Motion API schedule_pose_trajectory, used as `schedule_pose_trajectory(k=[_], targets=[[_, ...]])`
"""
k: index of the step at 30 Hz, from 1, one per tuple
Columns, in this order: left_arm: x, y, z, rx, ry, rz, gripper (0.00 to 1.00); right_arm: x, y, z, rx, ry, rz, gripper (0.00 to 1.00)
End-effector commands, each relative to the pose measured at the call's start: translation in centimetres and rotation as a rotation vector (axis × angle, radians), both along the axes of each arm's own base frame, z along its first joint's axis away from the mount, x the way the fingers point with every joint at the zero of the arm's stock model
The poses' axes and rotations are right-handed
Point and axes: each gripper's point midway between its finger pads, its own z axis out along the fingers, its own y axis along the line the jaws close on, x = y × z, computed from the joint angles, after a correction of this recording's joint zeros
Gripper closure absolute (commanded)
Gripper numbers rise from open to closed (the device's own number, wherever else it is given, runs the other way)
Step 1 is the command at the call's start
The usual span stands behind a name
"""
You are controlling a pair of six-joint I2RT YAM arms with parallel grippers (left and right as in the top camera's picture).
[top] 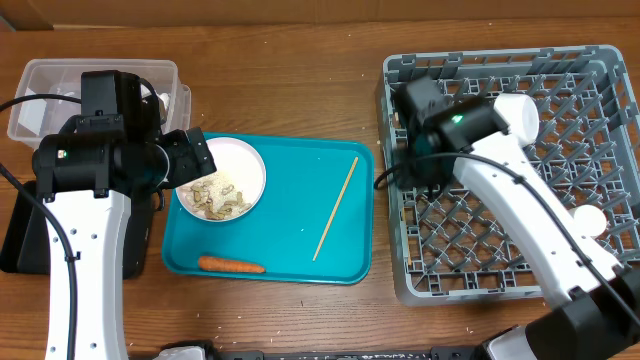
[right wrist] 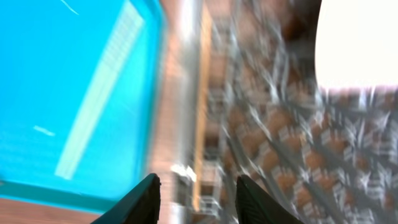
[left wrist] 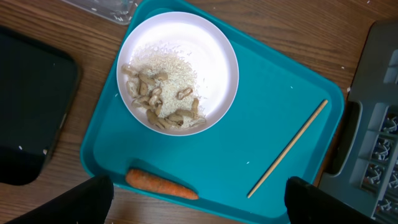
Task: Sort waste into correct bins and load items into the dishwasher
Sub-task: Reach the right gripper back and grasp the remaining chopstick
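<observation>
A white bowl (top: 232,172) with beige food scraps and rice (left wrist: 163,102) sits at the back left of the teal tray (top: 300,200). An orange carrot (left wrist: 161,184) lies at the tray's front edge. One wooden chopstick (top: 336,207) lies on the tray's right side. My left gripper (left wrist: 199,208) is open and empty above the white bowl, the carrot between its fingers in the view. My right gripper (right wrist: 199,199) is open and empty over the left edge of the grey dish rack (top: 600,90); that view is blurred. A small white dish (top: 590,218) sits in the rack.
A clear plastic tub (top: 60,75) stands at the back left. A black tray (left wrist: 31,106) lies left of the teal tray, partly under my left arm. My right arm (top: 500,170) stretches across the rack.
</observation>
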Motion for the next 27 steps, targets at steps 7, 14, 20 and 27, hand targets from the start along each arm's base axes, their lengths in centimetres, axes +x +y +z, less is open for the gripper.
schedule_pose_trajectory(k=[7,14,20,27], targets=[[0.1,0.2,1.0,0.01,-0.033,-0.01,0.1,1.7,9.5,4.1,0.32,-0.111,0.084,0.51],[0.1,0.2,1.0,0.01,-0.032,-0.01,0.1,0.7,11.0,-3.7,0.208,0.083,-0.145,0.44],[0.1,0.2,1.0,0.011,-0.032,-0.009,0.1,0.1,11.9,-9.7,0.123,0.199,-0.214,0.44],[0.1,0.2,1.0,0.01,-0.032,-0.009,0.1,-0.4,12.3,-14.7,0.054,0.273,-0.223,0.45]])
